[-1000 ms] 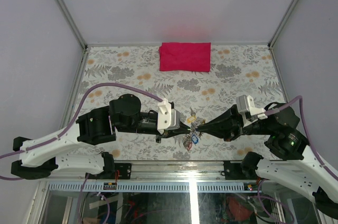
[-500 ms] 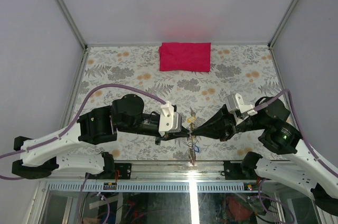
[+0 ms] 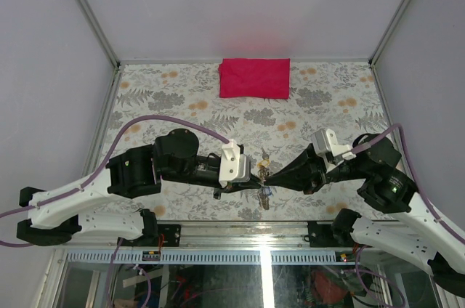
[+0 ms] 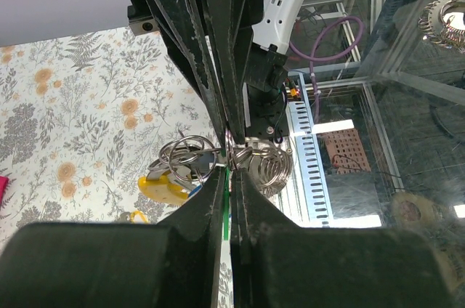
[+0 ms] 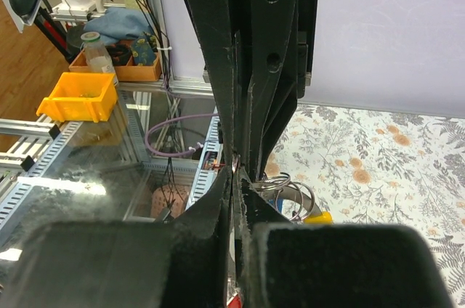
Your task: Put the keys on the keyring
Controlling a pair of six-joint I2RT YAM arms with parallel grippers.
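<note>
My two grippers meet tip to tip above the table's front edge. A bunch of silvery rings and keys [image 3: 263,193] hangs between and below the tips. The left gripper [image 4: 231,171] is shut, with a thin green strip [image 4: 227,203] pinched between its fingers. The keyring coils [image 4: 270,166] and a yellow-headed key [image 4: 164,187] dangle just past the tips. The right gripper [image 5: 234,171] is shut on a thin wire of the keyring [image 5: 235,163]. More rings [image 5: 285,186] and a yellow head [image 5: 320,217] hang to its right. What the green strip belongs to is hidden.
A red cloth [image 3: 254,78] lies at the back middle of the floral table [image 3: 167,97]. A yellow-headed key of the bunch hangs just behind the gripper tips. The table's front rail [image 3: 240,227] runs right below the hanging bunch.
The right arm has shifted left and its wrist has turned, its tip staying at the left gripper's tip. The bunch swung lower, then rose a little. Both grippers stayed shut.
</note>
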